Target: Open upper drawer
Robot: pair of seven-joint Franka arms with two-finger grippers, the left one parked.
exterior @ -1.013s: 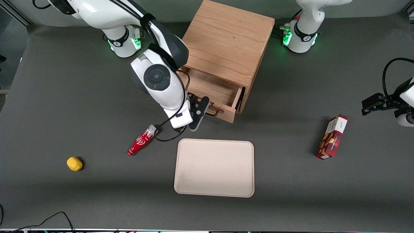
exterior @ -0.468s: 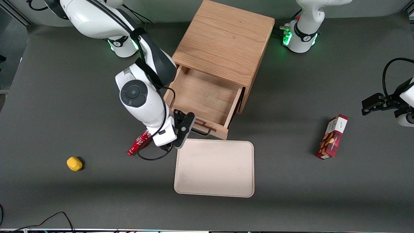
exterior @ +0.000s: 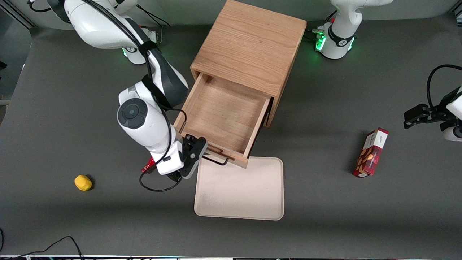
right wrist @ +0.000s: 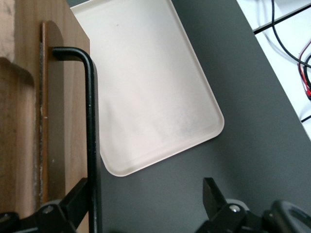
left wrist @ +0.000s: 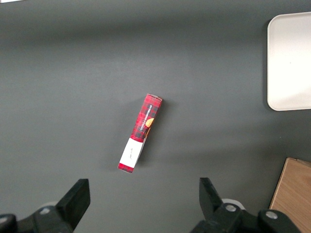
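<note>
The upper drawer of the wooden cabinet stands pulled far out, its bare inside showing. Its front panel overhangs the edge of a beige tray. The thin black wire handle runs along that front. My right gripper is at the handle's end toward the working arm's side, nearer the front camera than the cabinet. It is open, with the handle bar between its wide-spread fingers, close against one finger and well apart from the other.
A beige tray lies just in front of the drawer. A red bottle is mostly hidden under my arm. A yellow object lies toward the working arm's end, a red box toward the parked arm's.
The drawer has slid much farther out of the cabinet toward the front camera. My gripper moved the same way with the handle and now covers most of the red bottle.
</note>
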